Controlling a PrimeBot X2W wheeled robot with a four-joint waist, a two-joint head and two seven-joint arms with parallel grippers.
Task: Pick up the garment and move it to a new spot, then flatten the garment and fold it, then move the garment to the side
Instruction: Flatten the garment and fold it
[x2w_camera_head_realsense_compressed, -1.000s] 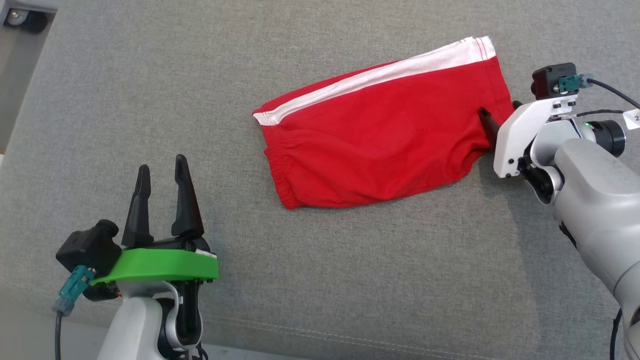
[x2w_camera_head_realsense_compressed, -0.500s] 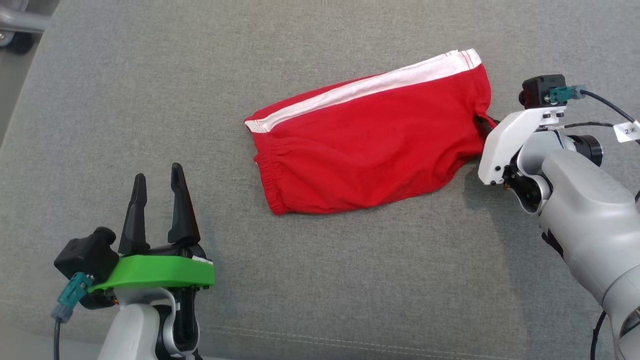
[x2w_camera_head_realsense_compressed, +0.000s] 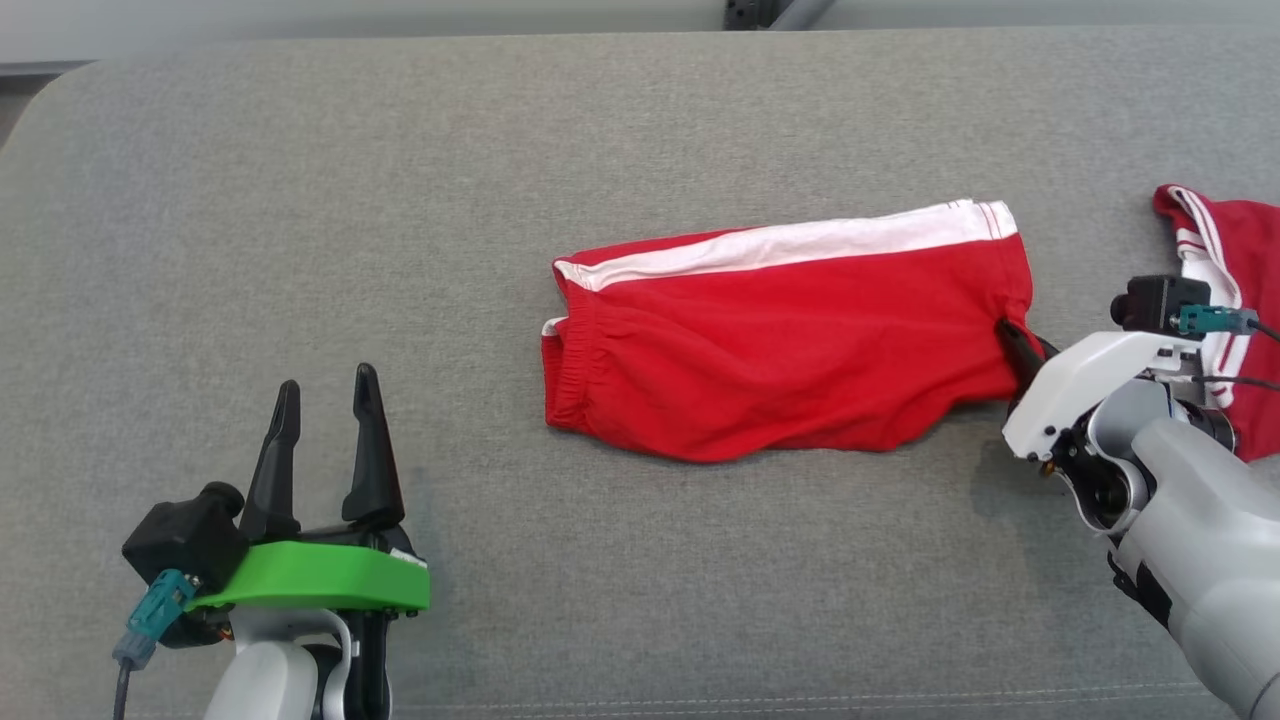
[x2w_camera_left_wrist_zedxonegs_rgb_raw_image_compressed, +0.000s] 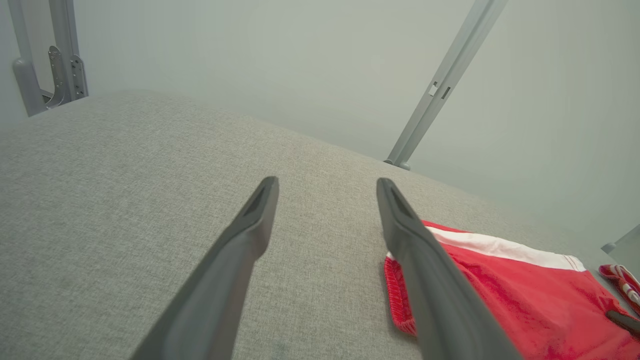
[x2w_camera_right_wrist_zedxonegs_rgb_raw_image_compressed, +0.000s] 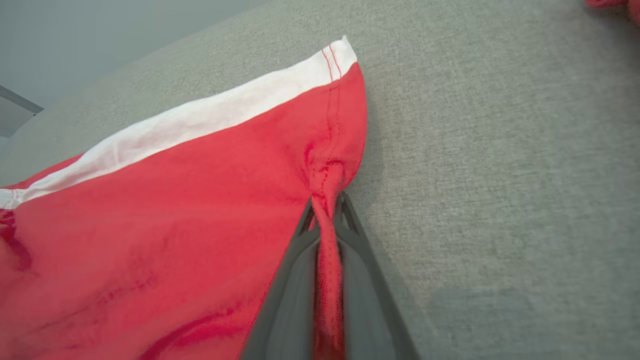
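The garment is a pair of red shorts with a white side stripe, lying folded and mostly flat on the grey cushion. My right gripper is shut on the hem at its right edge; the right wrist view shows the red cloth pinched between the fingers. My left gripper stands open at the lower left, well apart from the shorts. In the left wrist view the shorts' waistband shows partly behind the right finger.
A second red and white piece of cloth lies at the cushion's right edge, behind my right wrist. A grey metal frame leg stands beyond the cushion's far edge. Bare cushion spreads left of the shorts.
My right gripper has shut on the shorts' right hem. The head camera has shifted, bringing the far edge and the second cloth into view. The left gripper has stayed open.
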